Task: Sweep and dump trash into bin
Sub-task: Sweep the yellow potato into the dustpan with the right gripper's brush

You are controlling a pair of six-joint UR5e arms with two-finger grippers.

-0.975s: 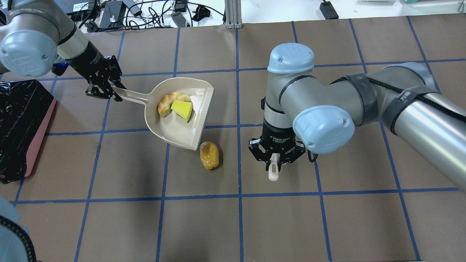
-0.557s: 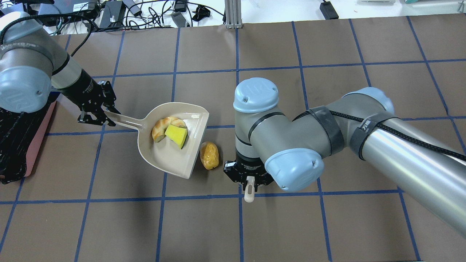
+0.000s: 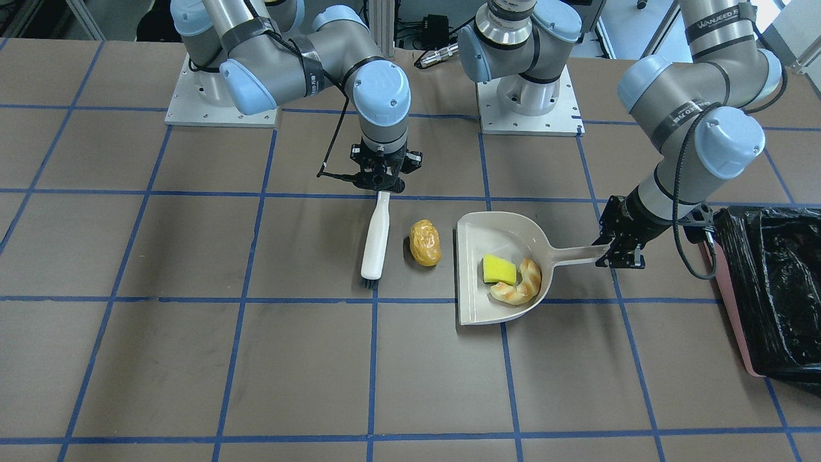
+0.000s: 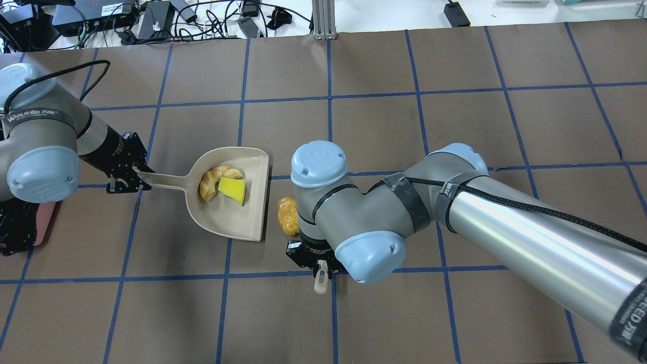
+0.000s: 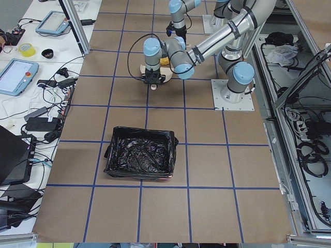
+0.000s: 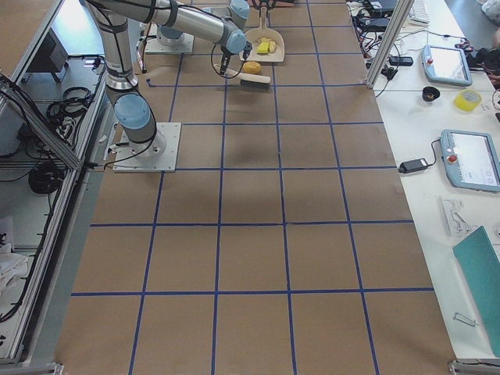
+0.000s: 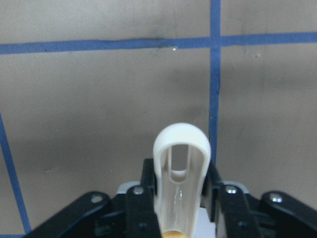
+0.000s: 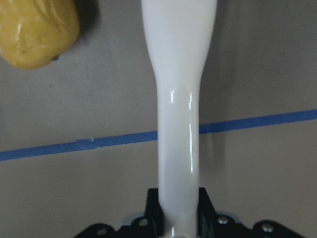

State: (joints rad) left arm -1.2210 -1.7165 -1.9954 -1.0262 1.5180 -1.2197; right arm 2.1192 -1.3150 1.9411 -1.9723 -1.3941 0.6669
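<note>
The beige dustpan (image 4: 241,222) lies on the table with the pale croissant piece (image 4: 208,180) and the yellow wedge (image 4: 232,189) in it. My left gripper (image 4: 127,179) is shut on the dustpan's handle (image 7: 181,163). The golden-brown roll (image 4: 287,216) lies on the table just off the pan's open edge, also in the front view (image 3: 425,242). My right gripper (image 3: 381,185) is shut on a white brush (image 3: 375,237), which lies on the roll's far side from the pan. The bin (image 3: 734,308), pink with a black bag, stands beyond my left arm.
The bin also shows in the exterior left view (image 5: 139,160). Brown table with a blue tape grid. Cables and devices lie past the far table edge (image 4: 202,20). My right arm's elbow hangs over the table's middle and hides part of the brush in the overhead view.
My left gripper has drawn the dustpan nearer to the robot, so its open edge faces the roll. My right gripper has carried the brush left, close beside the roll. The roll has not moved.
</note>
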